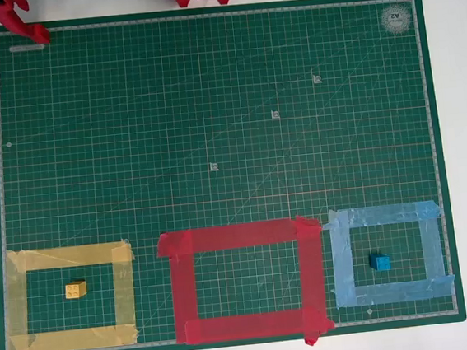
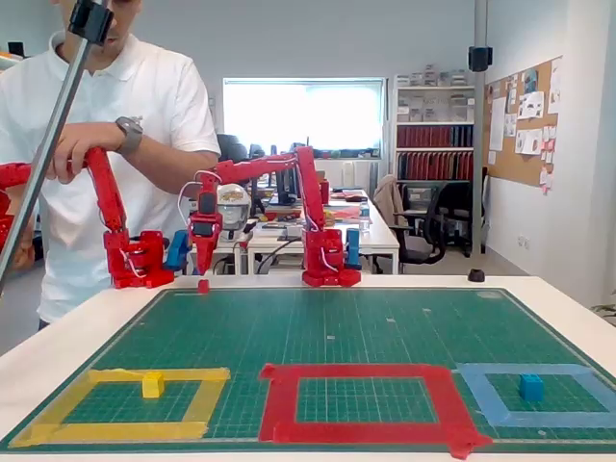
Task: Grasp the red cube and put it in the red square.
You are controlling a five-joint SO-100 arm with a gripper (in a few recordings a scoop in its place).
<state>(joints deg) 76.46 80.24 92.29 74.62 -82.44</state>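
In the fixed view, three tape frames lie along the near edge of the green mat (image 2: pixel 327 327). The yellow frame (image 2: pixel 67 409) is at the left with a yellow cube (image 2: pixel 152 385) inside it. The red square (image 2: pixel 279 404) is in the middle, with bare mat inside. The blue frame (image 2: pixel 486 399) is at the right, around a blue cube (image 2: pixel 531 387). The overhead view shows the same row: yellow cube (image 1: pixel 76 289), red square (image 1: pixel 182 287), blue cube (image 1: pixel 380 263).

Beyond them the mat is bare up to its far edge. At the far left corner, on or just past the mat's edge, sits the red cube (image 2: pixel 203 285), well apart from the red square. The gripper (image 2: pixel 204 268) points straight down right above it. Whether the jaws touch or hold the cube, and how far open they are, cannot be told. The arm's base (image 2: pixel 327 268) stands on the white surface behind the mat. A person (image 2: pixel 144 96) in a white shirt stands behind the surface at the left.
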